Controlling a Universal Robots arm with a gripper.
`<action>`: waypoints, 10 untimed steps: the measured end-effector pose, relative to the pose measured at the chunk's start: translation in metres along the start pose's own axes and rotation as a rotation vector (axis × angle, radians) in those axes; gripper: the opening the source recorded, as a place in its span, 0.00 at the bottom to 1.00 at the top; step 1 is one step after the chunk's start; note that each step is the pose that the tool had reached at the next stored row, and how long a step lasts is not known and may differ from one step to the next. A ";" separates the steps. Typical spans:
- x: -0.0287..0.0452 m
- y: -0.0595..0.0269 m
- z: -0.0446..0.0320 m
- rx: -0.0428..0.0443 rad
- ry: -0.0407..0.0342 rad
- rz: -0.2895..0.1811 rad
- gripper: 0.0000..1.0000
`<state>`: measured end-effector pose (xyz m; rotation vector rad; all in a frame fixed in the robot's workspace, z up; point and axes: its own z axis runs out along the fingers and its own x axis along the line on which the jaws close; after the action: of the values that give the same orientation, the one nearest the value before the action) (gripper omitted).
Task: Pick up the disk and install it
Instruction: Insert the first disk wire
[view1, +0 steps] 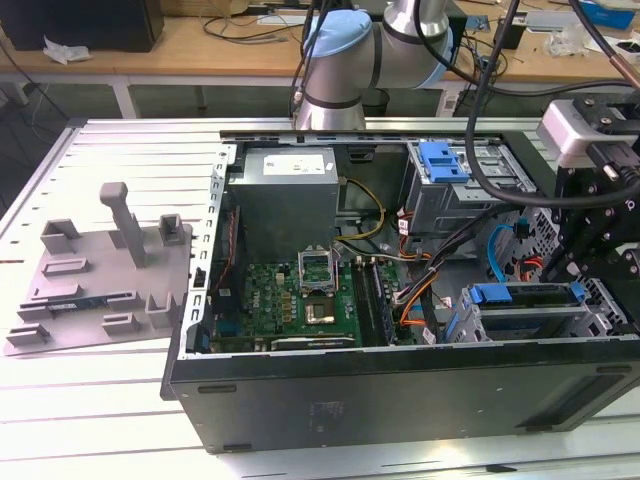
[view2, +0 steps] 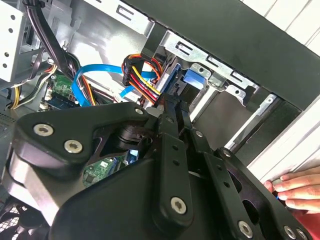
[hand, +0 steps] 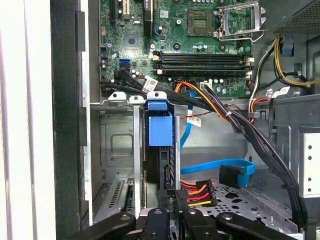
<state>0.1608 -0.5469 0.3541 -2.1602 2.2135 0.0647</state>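
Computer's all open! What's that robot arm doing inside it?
The arm is fitting a disk into the computer. Its gripper is down inside the open case, at the metal drive cage. The disk, in its blue bracket, stands on edge in a slot of that cage, right in front of the gripper. Whether the gripper holds it cannot be told. A person's hand rests just outside the case.

exterior: high, oblique over open case | both wrist views: close inside, sharing drive cage
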 end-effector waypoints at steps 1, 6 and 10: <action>0.0000 0.0000 0.0001 0.0000 -0.0001 0.000 0.17; 0.0000 0.0000 0.0007 0.0000 -0.0001 0.000 0.17; -0.0002 0.0000 0.0012 0.0000 -0.0003 0.000 0.17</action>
<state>0.1609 -0.5466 0.3529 -2.1600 2.2134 0.0650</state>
